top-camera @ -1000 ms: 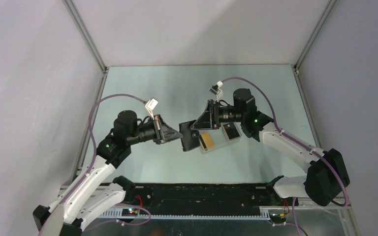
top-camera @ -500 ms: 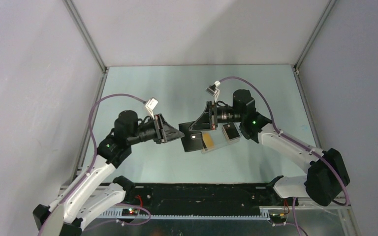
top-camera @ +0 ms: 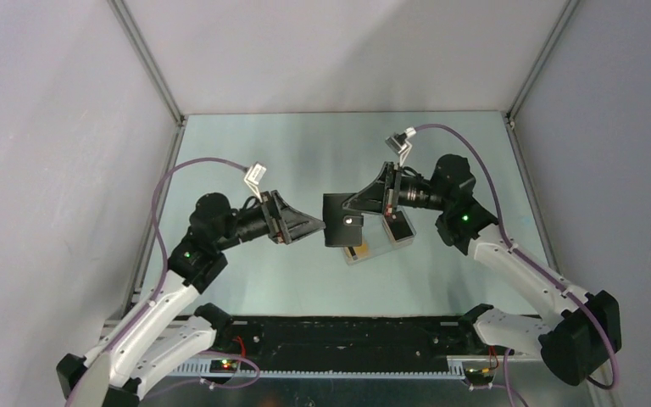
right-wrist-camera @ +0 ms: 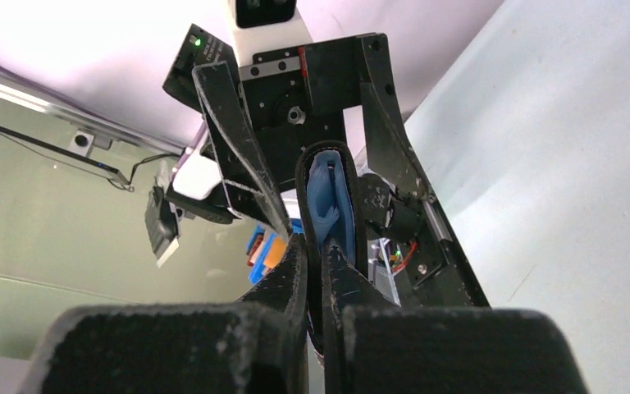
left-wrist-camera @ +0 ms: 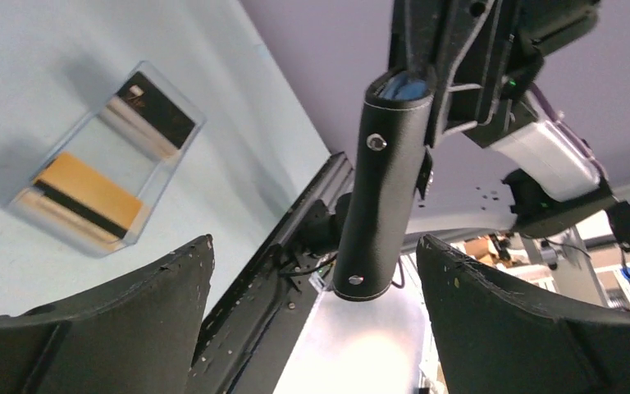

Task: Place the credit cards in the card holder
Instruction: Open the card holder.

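Two end effectors of mine meet over the middle of the pale blue-green counter (top-camera: 246, 170). My right end effector (top-camera: 358, 203) (right-wrist-camera: 318, 246) is clenched on the small black folding card holder with silver studs (top-camera: 343, 222) (left-wrist-camera: 381, 180) (right-wrist-camera: 332, 197). It pinches the holder by one edge and keeps it up off the counter, its broad face turned up. My right wrist view shows the holder's blue lining between its two black walls. My left end effector (top-camera: 312, 225) (left-wrist-camera: 313, 246) is released, its fingers (left-wrist-camera: 90, 328) spread wide and grasping nothing. The holder hangs just ahead of their tips, and I see no contact there. Below and beside the holder, a pale translucent flat tray (top-camera: 379, 248) (left-wrist-camera: 172, 152) lies on the counter, about midway between the left and right edges and a little toward the near edge. In it an orange-yellow credit card with a black stripe (top-camera: 356, 252) (left-wrist-camera: 86, 197) rests at the end nearer the left edge. A dark-faced credit card (top-camera: 398, 229) (left-wrist-camera: 152, 111) rests at the end nearer the right edge, apart from the first.
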{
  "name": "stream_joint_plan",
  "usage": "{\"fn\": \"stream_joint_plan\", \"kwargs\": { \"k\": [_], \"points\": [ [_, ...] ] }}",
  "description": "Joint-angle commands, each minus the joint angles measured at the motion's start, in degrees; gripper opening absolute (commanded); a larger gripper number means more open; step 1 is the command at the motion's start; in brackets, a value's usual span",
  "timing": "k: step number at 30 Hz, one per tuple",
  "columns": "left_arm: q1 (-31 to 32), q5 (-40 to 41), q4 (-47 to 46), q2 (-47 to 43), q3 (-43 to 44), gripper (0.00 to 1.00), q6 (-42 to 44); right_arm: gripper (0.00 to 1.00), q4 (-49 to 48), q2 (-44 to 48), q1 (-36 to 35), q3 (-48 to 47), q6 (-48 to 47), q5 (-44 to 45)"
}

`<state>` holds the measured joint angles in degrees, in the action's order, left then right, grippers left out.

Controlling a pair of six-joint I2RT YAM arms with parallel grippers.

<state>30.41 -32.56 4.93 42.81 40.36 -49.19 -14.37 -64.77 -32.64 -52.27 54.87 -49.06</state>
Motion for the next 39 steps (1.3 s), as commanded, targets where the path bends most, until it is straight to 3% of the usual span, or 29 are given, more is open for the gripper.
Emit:
{"fn": "stream_joint_plan", "kwargs": {
  "k": [1,5,16,18,20,21,22,23,25,29,31,34,39],
  "points": [
    [2.2,-5.8,-12.7,0.9,-0.1,0.96,-2.5,0.0,-5.3,1.0,0.8,-0.4,4.8,-0.1],
    [5.2,-7.3,-13.9,3.6,1.4,0.93,-1.7,0.0,-8.0,0.3,1.3,-0.4,7.1,-1.2],
    [6.9,-3.5,-15.7,8.6,-0.7,0.69,-1.5,0.0,-4.2,-2.9,1.2,-0.4,5.0,-1.0],
    [6.9,-3.5,-17.0,9.0,-0.8,0.58,-2.0,0.0,-3.4,-4.2,1.0,-0.4,4.5,-0.9],
    [7.0,-3.7,-17.5,9.5,-0.8,0.38,-2.2,0.0,-2.6,-5.0,0.9,-0.4,3.9,-0.4],
    [7.0,-3.6,-17.5,9.8,-0.9,0.17,-2.3,0.06,-1.9,-5.3,1.0,-0.4,3.5,-0.2],
    [7.0,-3.2,-17.6,9.8,-1.2,0.08,-2.3,0.14,-1.6,-5.7,1.3,-0.4,3.2,0.1],
    [7.0,-2.8,-17.6,9.7,-1.3,0.02,-2.4,0.37,-0.6,-5.8,1.5,-0.3,2.9,0.4],
    [7.0,0.2,-17.6,9.1,-2.2,0.0,-2.6,0.63,2.6,-5.5,2.4,-0.3,1.6,1.5],
    [7.0,10.0,-11.4,6.7,-3.5,0.0,-1.2,0.9,14.2,-1.5,3.9,-0.6,-3.7,8.1],
    [7.2,16.3,-4.7,5.7,-2.8,0.0,0.7,0.98,22.8,0.5,3.7,-2.6,-8.0,13.2],
    [8.0,21.7,1.5,4.9,-1.0,0.0,3.0,0.99,32.8,1.3,1.4,-5.7,-13.5,18.8],
    [9.6,26.1,5.7,4.0,1.1,0.0,4.4,0.99,32.4,-1.6,-2.8,-5.9,-13.2,19.8]
  ]
}}
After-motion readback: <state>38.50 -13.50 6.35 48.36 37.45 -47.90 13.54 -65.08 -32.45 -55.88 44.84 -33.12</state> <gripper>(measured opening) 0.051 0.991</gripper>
